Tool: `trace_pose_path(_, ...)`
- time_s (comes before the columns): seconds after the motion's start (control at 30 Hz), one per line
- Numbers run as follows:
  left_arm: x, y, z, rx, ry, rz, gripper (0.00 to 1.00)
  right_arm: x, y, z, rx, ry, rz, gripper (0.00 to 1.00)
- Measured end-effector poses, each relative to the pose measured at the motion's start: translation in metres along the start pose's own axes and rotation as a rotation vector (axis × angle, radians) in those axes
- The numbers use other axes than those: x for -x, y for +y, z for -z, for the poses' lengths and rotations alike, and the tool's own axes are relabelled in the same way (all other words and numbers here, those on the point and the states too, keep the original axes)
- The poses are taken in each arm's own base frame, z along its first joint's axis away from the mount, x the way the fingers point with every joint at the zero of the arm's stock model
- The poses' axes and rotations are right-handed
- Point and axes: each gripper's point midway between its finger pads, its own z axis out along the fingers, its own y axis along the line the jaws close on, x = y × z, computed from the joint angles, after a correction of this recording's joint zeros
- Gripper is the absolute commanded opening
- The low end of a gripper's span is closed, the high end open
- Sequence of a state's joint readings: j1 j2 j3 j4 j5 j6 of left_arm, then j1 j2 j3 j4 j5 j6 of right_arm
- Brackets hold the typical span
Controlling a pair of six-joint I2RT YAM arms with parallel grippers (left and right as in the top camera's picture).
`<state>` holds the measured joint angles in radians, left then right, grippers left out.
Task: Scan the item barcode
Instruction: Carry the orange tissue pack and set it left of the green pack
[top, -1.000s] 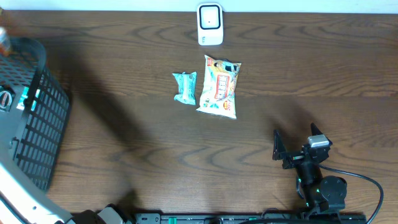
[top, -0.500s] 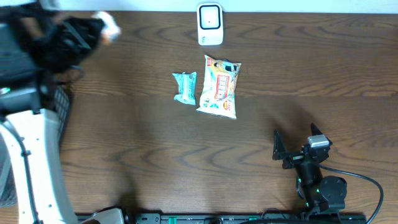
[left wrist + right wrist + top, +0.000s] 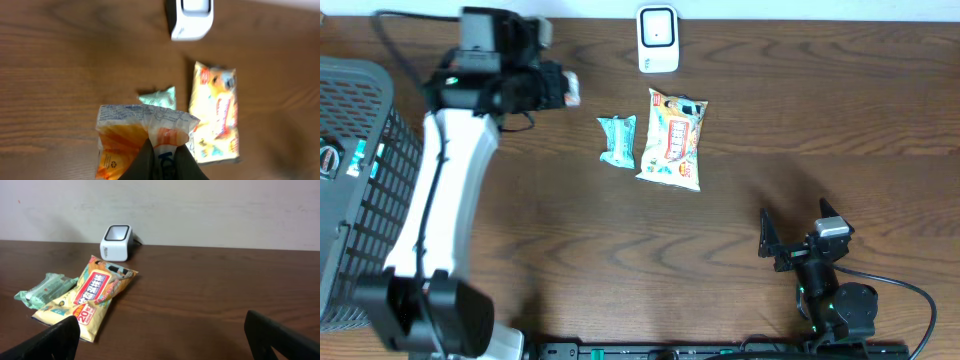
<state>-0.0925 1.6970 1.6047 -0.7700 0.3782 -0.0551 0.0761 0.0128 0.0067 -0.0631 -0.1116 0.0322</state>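
**Packet lifted, scan not yet made**

The task looks about halfway through. The left gripper (image 3: pixel 552 88) is clamped shut on an orange-and-white packet (image 3: pixel 131 137), pinching it at its crimped edge and carrying it above the table (image 3: pixel 620 260). The packet sits off to the left of the scanner (image 3: pixel 658 40), a little nearer the robot than the scanner, and clearly apart from it. What comes next, as I judge it, is laying the packet down on the table beside the teal packet, with its barcode still to be turned to the scanner's window — no barcode can be made out on the faces that show.

2 other items lie on the table just in front of the scanner: a yellow snack bag (image 3: pixel 672 140) almost straight ahead of it, and a teal packet (image 3: pixel 617 140) just beside the bag on its left. Whether either of them has been scanned cannot be told. A dark basket (image 3: pixel 365 200) stands far to the left of the scanner.

The left arm is stretched long from the robot's side of the table, its wrist turned toward the scanner. The right gripper (image 3: pixel 798 238) hangs far from the scanner on the right, well above the table near its front edge, jaws spread wide and holding nothing.
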Motion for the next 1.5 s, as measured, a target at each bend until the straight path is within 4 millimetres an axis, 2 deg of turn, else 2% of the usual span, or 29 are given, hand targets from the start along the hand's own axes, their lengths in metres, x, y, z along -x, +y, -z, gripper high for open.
trace_pose_path(0.1,-0.016,0.009,-0.028,0.041,0.084,-0.038,0.08,0.000,0.000,0.000,0.000,0.000,0.000,0.99)
trace_pose_path(0.3,-0.044,0.047,-0.070,0.164,0.219,-0.045,0.08,0.000,0.000,0.000,0.000,0.000,0.000,0.99)
trace_pose_path(0.5,-0.055,0.063,-0.098,0.198,0.261,-0.040,0.08,0.000,0.000,0.000,0.000,0.000,0.000,0.99)
trace_pose_path(0.7,-0.064,0.070,-0.115,0.209,0.293,-0.037,0.09,0.000,0.000,0.000,0.000,0.000,0.000,0.99)
trace_pose_path(0.73,-0.065,0.070,-0.118,0.209,0.296,-0.038,0.17,0.000,0.000,0.000,0.000,0.000,0.000,0.99)
trace_pose_path(0.77,-0.066,0.071,-0.120,0.210,0.300,-0.042,0.33,0.000,0.000,0.000,0.000,0.000,0.000,0.99)
trace_pose_path(0.83,-0.067,0.072,-0.124,0.212,0.302,-0.037,0.36,0.000,0.000,0.000,0.000,0.000,0.000,0.99)
trace_pose_path(1.23,-0.058,0.072,-0.127,0.219,0.257,0.031,0.39,0.000,0.000,0.000,0.000,0.000,0.000,0.99)
trace_pose_path(1.3,-0.054,0.070,-0.123,0.217,0.243,0.032,0.42,0.000,0.000,0.000,0.000,0.000,0.000,0.99)
trace_pose_path(1.4,-0.035,0.062,-0.102,0.210,0.174,0.012,0.49,0.000,0.000,0.000,0.000,0.000,0.000,0.99)
trace_pose_path(1.5,0.000,0.049,-0.062,0.198,0.032,-0.014,0.50,0.000,0.000,0.000,0.000,0.000,0.000,0.99)
